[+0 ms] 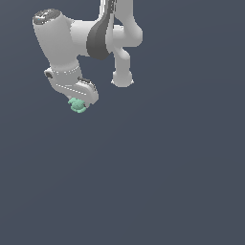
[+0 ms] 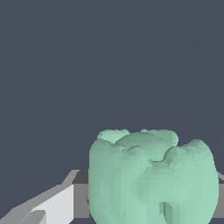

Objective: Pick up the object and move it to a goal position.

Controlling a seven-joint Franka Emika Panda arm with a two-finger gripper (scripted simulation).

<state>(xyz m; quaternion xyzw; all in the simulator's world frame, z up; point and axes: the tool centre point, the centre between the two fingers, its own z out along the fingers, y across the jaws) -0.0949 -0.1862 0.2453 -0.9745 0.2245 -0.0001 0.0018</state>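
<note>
**Operator:** Where is the arm sitting in the exterior view?

**Technician:** The white Panda arm (image 1: 91,40) is occupying the upper left of the frame. Its links are entering from the top edge, and the wrist section is angling down toward the exterior view's right. The background is showing as plain dark blue-grey (image 1: 167,182), with no edge or horizon visible.

**Operator:** And the gripper?

**Technician:** The white gripper (image 1: 79,101) is hanging at the low end of the arm, in the upper left quarter of the frame. The fingertips themselves are too small to separate in that view.

**Operator:** Where is the object lying?

**Technician:** The mint-green lumpy object (image 1: 77,105) is sitting directly under the gripper body, touching it, partly covered by it. It is showing as much narrower than the gripper. In the wrist view the object (image 2: 151,177) is filling the lower right of the picture, with rounded bumps along its top.

**Operator:** Is the gripper clamping it?

**Technician:** One light grey finger (image 2: 52,203) is appearing just beside the object, and a dark grey bar is running behind it at the same level. The object is sitting between the jaws, and the jaws are gripping it.
</note>
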